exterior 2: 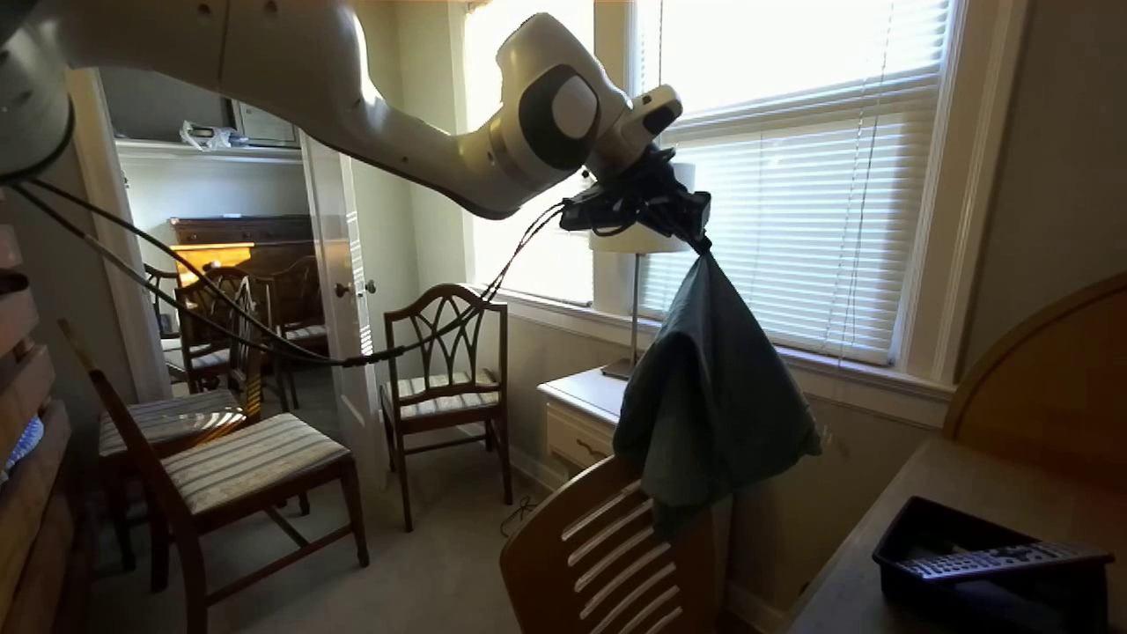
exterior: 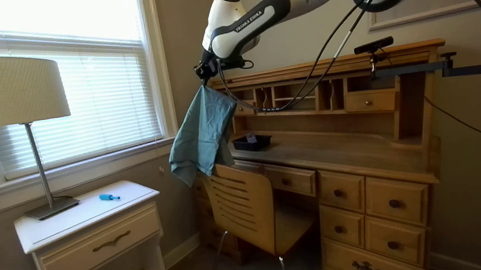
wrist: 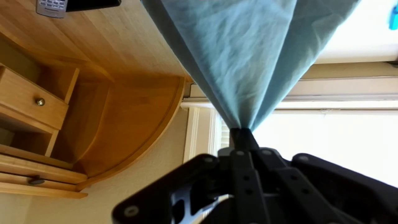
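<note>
My gripper (exterior: 205, 82) is shut on one gathered point of a blue-green cloth (exterior: 202, 132). In the wrist view the two fingertips (wrist: 242, 132) pinch the cloth (wrist: 239, 56) together. The cloth hangs down in folds in both exterior views, below the gripper (exterior 2: 703, 245). Its lower edge hangs at the top of the backrest of a light wooden chair (exterior: 240, 201); I cannot tell whether it touches. In an exterior view the cloth (exterior 2: 704, 387) overlaps the chair's slotted backrest (exterior 2: 607, 555).
A wooden desk (exterior: 343, 147) with a hutch stands behind the chair. On it is a black tray (exterior: 257, 144) with a remote (exterior 2: 1004, 559). A white nightstand (exterior: 135, 190) holds a lamp (exterior: 11, 88) and a small blue object (exterior: 109, 197). A camera (exterior: 373, 46) sits on an arm.
</note>
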{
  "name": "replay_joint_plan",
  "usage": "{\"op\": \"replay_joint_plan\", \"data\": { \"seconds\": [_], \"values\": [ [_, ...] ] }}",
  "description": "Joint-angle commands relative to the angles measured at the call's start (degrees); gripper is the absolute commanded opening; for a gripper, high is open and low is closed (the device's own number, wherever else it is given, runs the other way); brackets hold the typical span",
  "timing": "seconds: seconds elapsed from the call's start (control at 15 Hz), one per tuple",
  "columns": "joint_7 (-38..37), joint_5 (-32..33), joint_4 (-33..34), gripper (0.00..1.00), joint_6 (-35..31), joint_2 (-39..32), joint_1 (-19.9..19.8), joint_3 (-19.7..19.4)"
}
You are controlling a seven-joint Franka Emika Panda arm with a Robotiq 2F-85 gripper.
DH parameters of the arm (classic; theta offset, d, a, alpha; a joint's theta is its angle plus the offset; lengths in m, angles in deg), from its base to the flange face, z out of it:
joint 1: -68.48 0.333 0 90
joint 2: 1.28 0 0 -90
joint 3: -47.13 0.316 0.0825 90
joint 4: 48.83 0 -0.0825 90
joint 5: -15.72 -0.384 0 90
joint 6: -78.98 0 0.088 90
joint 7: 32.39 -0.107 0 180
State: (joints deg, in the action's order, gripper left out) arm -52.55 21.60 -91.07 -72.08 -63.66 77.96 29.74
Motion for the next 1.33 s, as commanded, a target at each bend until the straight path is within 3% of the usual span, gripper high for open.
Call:
{"op": "replay_joint_plan", "data": {
  "seconds": [0.0,0.4,0.73,1.27],
  "values": [
    [-10.6,3.3,3.1,0.0,0.6,-1.0,-0.6,-5.7],
    [-27.4,2.8,2.8,0.0,3.8,-0.5,0.5,-21.9],
    [-37.5,3.9,0.4,0.0,11.6,0.8,3.7,-34.0],
    [-37.1,4.3,-5.0,0.0,24.8,1.6,9.9,-43.4]
  ]
}}
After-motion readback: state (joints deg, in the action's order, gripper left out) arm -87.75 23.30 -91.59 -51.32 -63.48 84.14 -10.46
